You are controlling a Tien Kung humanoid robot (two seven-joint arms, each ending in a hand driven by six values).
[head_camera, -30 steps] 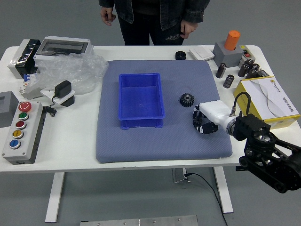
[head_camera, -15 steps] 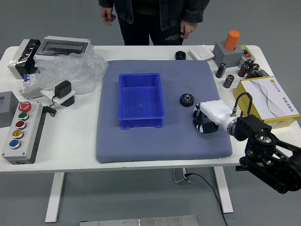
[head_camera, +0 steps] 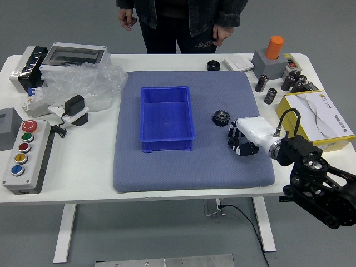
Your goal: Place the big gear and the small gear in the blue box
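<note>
Filling the box [head_camera: 167,146]: nothing inside, so we judge both placements left.
Right hand [head_camera: 249,132]: low, right of the box; whether apart or clamped, we cannot tell.
Gear [head_camera: 221,118]: between box and hand, big or small unclear; its mate we cannot see.

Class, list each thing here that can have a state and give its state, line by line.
Mat: spread flat
Blue box: open-topped, upright, no gear inside
Black gear: flat on the mat
Right hand: over the mat
Plastic sheet: crumpled
Person's hands: hanging down
Orange cylinder: upright
Yellow box: topped with paper
</note>
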